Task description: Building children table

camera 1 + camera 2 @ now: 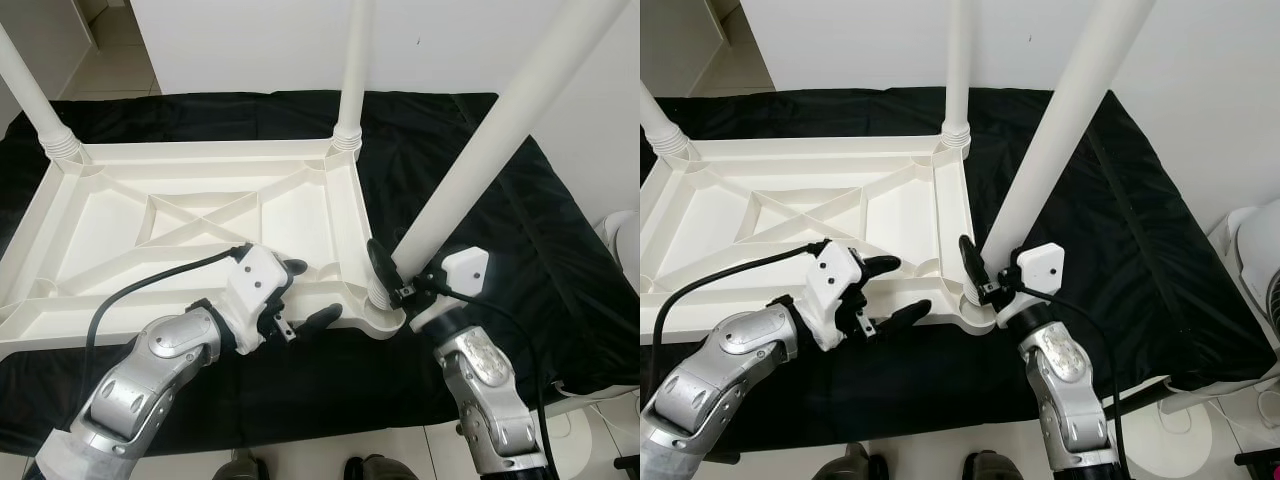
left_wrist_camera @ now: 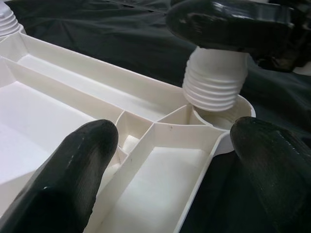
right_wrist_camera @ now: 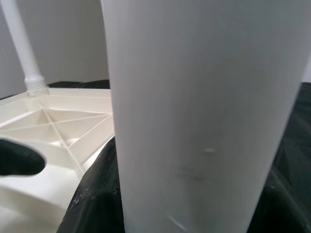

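Left eye view: the white plastic tabletop lies upside down on a black cloth over the bench, toward its left side. Two legs are seated in the far corner sockets. A third leg is held tilted at the near right corner socket; its threaded end is entered but not yet sunk home.

Right tool: closed around the leg just above the thread. Left tool: open, straddling the tabletop's near rim, nothing clamped.

Step judged: seating the third leg. Next move: leg to be brought upright, then turned down while the tabletop is steadied. The near left socket is unfilled. The white wall stands close behind the bench.
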